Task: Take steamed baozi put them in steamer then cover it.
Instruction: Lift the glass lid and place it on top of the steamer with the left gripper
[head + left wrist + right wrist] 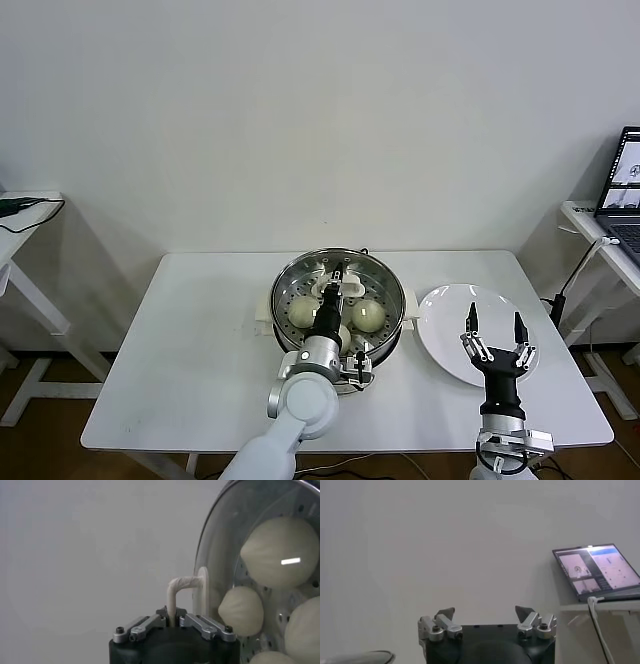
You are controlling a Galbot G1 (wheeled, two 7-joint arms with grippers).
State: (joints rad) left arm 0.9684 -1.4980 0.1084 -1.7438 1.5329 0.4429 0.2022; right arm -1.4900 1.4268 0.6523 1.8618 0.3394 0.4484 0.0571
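From the head, a white table (190, 350) carries the steamer (385, 285) at its middle, with the glass cover (340, 262) lying over it and baozi (368, 316) visible through the glass (two clear, left and right, others masked by the arm). The left gripper (337, 285) reaches in from the near side over the pot and is clamped on the cover's white handle (338, 293). To the right of the steamer sits a white plate (447, 340), and the right gripper (493, 332) stands at its near edge, fingers pointing up and spread wide, holding nothing. A laptop (625, 185) sits on a side desk far right. In the left wrist view, the left gripper (172, 622) pinches the looped handle (182, 584) between narrow jaws; the cover (215, 540) fills the side of the picture, and four baozi (280, 552) lie behind the glass on the perforated tray. In the right wrist view, the right gripper (485, 615) has its fingers well apart and empty before a plain wall, the laptop (597, 570) off to one side.
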